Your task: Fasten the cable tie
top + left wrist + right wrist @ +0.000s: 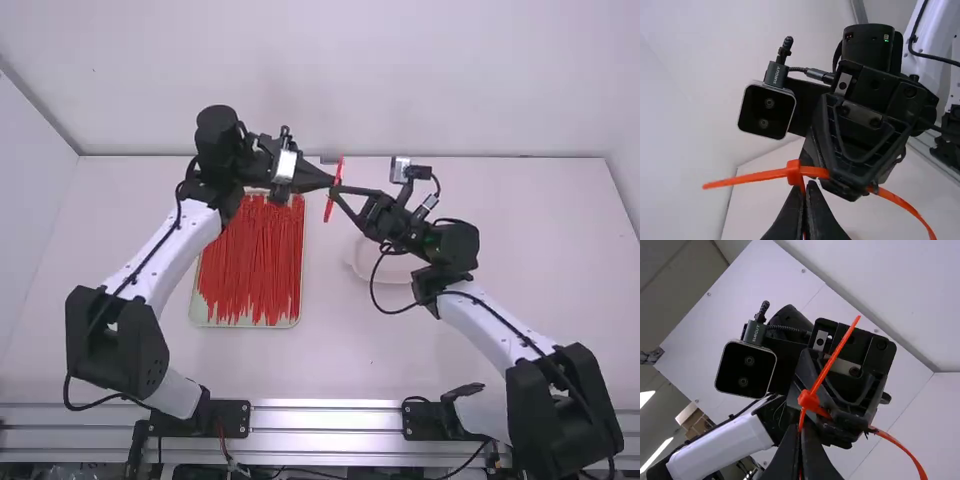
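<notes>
Centre-left of frame: tray of spare ties on table. Beyond it, upper centre: left gripper and right gripper meet tip to tip, both clenched on one red cable tie, held off the table.

My gripper is closed on the red tie just under its head. The left gripper faces me, gripping the tie's strap.

A tray of spare red ties and a white dish sit on the table.
</notes>
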You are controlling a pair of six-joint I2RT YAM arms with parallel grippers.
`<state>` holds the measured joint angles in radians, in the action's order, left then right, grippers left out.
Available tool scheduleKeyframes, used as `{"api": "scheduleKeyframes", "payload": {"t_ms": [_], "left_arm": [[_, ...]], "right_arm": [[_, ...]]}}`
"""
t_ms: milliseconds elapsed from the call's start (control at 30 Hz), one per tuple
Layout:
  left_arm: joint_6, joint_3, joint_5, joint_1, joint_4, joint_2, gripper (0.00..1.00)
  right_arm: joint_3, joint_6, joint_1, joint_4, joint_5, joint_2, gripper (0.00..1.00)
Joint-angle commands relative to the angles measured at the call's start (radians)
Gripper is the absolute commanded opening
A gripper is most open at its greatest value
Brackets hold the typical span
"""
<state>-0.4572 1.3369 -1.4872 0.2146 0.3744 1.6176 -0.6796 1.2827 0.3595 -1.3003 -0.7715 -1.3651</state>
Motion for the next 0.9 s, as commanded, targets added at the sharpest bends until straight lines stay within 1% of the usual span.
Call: {"api": "scheduleKeyframes", "payload": {"t_ms": [0,100,267,367,433,467,500,600,867], "left_arm": [[-0.032,-0.003,-0.079,0.021,-0.019,0.004,0.01],[-0.076,-0.005,-0.079,0.021,-0.056,0.004,0.01],[-0.063,-0.005,-0.080,0.005,-0.042,0.004,0.02],[-0.063,-0.005,-0.079,-0.014,-0.054,0.004,0.02],[-0.054,-0.005,-0.079,-0.015,-0.052,0.004,0.02],[-0.047,-0.005,-0.079,-0.013,-0.051,0.004,0.02],[-0.044,-0.005,-0.079,-0.010,-0.053,0.004,0.02],[-0.025,-0.005,-0.080,-0.014,-0.053,0.004,0.02],[-0.004,-0.007,-0.079,0.033,-0.076,0.004,0.02]], "right_arm": [[-0.028,0.010,-0.040,-0.009,0.077,-0.002,0.00],[-0.028,0.023,-0.051,-0.010,0.063,-0.002,0.00],[-0.028,0.020,-0.050,-0.010,0.044,-0.002,0.01],[-0.028,0.023,-0.052,-0.034,0.016,-0.002,0.14],[-0.028,0.027,-0.051,-0.048,0.010,-0.002,0.18],[-0.028,0.027,-0.050,-0.056,0.009,-0.002,0.22],[-0.028,0.027,-0.051,-0.059,0.009,-0.002,0.31],[-0.028,0.026,-0.051,-0.058,0.013,-0.002,0.41],[-0.028,0.026,-0.051,-0.058,0.035,-0.002,0.44]]}}
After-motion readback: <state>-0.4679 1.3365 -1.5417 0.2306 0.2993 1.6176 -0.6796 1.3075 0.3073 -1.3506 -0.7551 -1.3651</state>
